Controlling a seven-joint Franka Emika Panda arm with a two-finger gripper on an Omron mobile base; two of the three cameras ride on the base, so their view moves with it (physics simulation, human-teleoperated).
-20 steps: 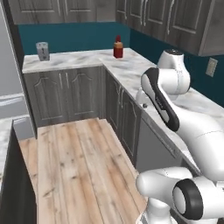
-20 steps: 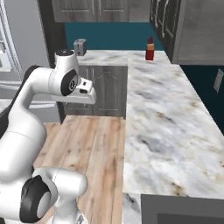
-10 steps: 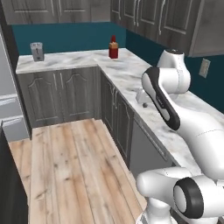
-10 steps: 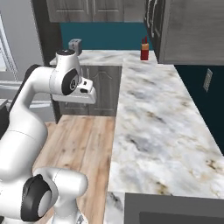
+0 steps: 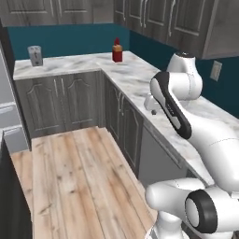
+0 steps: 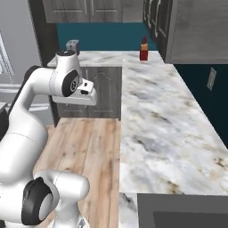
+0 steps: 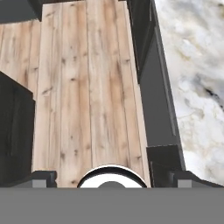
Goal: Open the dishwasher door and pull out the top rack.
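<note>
**Door shut, nothing started yet – arm parked above the floor**

Task progress: basically zero. The dishwasher door (image 5: 156, 156) is the flat light-grey panel under the table (image 5: 140, 81), just past the dark wood cabinet doors (image 5: 122, 126) on the right-hand run. It sits flush with the cabinet fronts, so closed. In the hand view the same grey panel (image 7: 158, 98) runs down the right side between the wood floor (image 7: 87, 87) and the marble top, seen from above; a thin line along it is probably the bar handle, too small to be sure. The top rack is inside behind the door, so nothing to say on its state.

The hand (image 7: 111, 178) is up high, looking down at the floor and the door's top edge, well apart from the door. Its dark fingertips (image 7: 41, 178) sit wide apart at the bottom corners of the hand view with nothing between them: spread fully, empty. In the base views the wrist hangs over the floor, not near the handle.

Other stuff: red knife block and a small grey toaster-like item (image 5: 34, 55) on the back table, far from the work.

Left to do, as I judge it: get down to the handle, grip it, swing the door open, then reach in and pull the rack out. All steps pending.
</note>
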